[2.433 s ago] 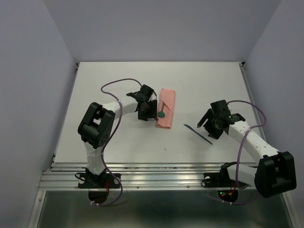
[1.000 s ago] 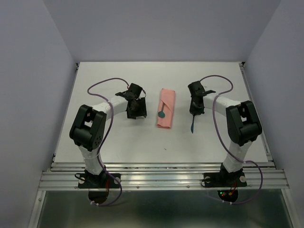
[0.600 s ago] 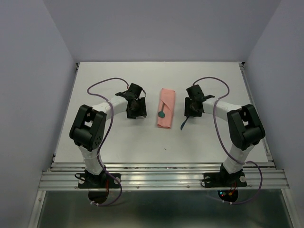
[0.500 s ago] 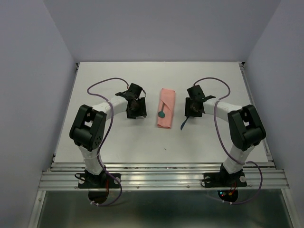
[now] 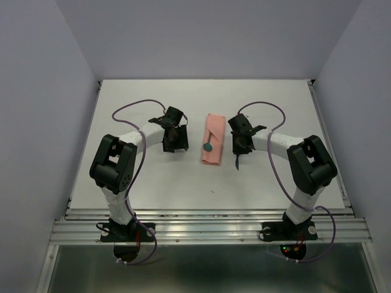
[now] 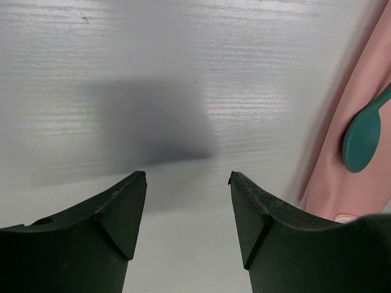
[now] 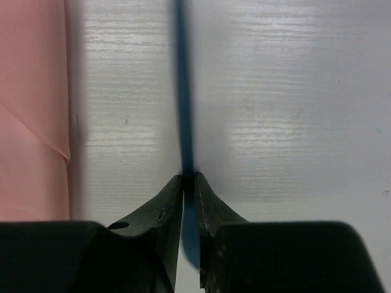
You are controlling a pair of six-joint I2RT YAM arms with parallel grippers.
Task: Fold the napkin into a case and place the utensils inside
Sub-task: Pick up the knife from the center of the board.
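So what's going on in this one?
The case lies folded in the middle of the table, with a spoon on it, its handle apparently tucked into the fold. The right tool is shut on a thin teal utensil, holding it just right of the case. The left tool hovers open over bare table on the case's left, holding nothing.

Case (image 5: 213,139): salmon pink, plain, fine ribbed weave, paler crease line.
Spoon (image 5: 208,145): dark teal, solid.
Utensil (image 7: 182,91): deep blue-teal, plain.
Table (image 5: 153,183): white, faint horizontal grain; dark speck at 6 o'clock of case.
Left gripper (image 6: 188,183), right gripper (image 7: 189,180): matte black.
Arms (image 5: 276,141): white shells, black joints.
Cables (image 5: 139,102): purple.
Walls (image 5: 201,36): pale lavender-grey.
Rail (image 5: 201,231): silver.
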